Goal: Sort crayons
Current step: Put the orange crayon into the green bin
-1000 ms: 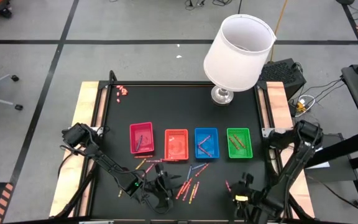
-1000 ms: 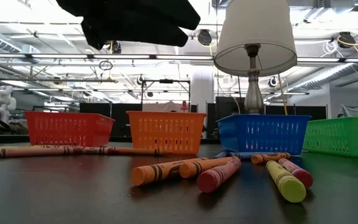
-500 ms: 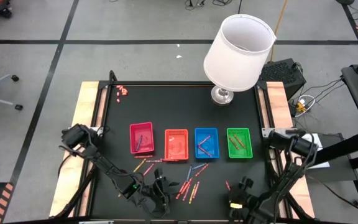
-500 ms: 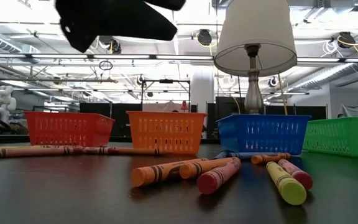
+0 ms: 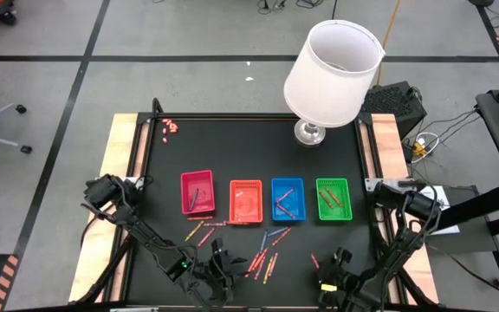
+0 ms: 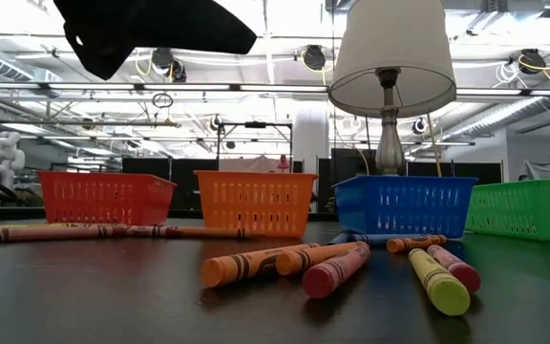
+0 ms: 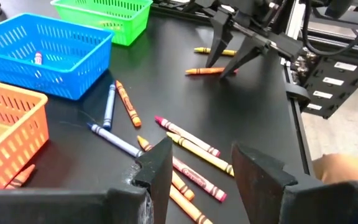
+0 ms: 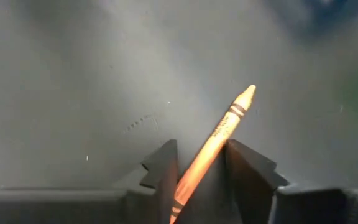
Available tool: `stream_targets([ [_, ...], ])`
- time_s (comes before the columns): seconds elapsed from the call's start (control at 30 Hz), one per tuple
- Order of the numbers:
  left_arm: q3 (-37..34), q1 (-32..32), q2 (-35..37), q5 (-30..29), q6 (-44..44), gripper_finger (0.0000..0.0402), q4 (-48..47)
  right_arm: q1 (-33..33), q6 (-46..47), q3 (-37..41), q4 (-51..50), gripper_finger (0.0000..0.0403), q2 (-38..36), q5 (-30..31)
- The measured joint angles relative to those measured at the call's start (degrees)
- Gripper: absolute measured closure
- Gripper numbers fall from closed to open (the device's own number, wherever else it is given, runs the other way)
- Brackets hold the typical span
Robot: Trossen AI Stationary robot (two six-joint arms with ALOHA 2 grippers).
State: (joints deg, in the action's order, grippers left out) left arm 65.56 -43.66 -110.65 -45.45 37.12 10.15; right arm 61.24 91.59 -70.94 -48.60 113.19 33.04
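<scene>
1. The orange crayon [image 8: 219, 140] looks light, stiff and round, so it may roll or twist; a hold across its middle seems safest.
2. It lies on the bench [image 5: 336, 234] between the fingers of the right end effector [image 8: 202, 168], which close in on it, touching or nearly so.
3. The left end effector [image 7: 201, 171] stands open and empty over the loose crayons [image 7: 188, 143] near the baskets [image 7: 48, 53].

A: What do the arms look like near the lamp [image 5: 332, 65]?
B: Both are matte black, jointed, with cables along them. The left gripper [image 7: 197, 171] has blocky dark fingers with angular tips; the right gripper [image 8: 197, 171] looks the same. Small green and yellow lights glow at the wrists.
</scene>
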Motion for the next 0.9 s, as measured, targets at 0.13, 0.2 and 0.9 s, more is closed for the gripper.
stream_targets([
  [0.13, 0.0, 0.0, -0.39, -0.04, 0.07, 0.024, 0.29, -0.12, 0.04, 0.0, -0.02, 0.0321, 0.04, 0.0],
  [0.2, 0.0, -0.09, -0.85, -0.09, 0.08, 0.024, 0.28, -0.14, 0.5, 0.0, -0.06, 0.0341, 0.07, 0.01],
  [0.9, -0.02, -0.09, -1.92, -3.86, -1.54, 0.024, 1.31, -0.15, -5.13, 0.22, -0.12, 0.04, -2.63, 5.17],
])
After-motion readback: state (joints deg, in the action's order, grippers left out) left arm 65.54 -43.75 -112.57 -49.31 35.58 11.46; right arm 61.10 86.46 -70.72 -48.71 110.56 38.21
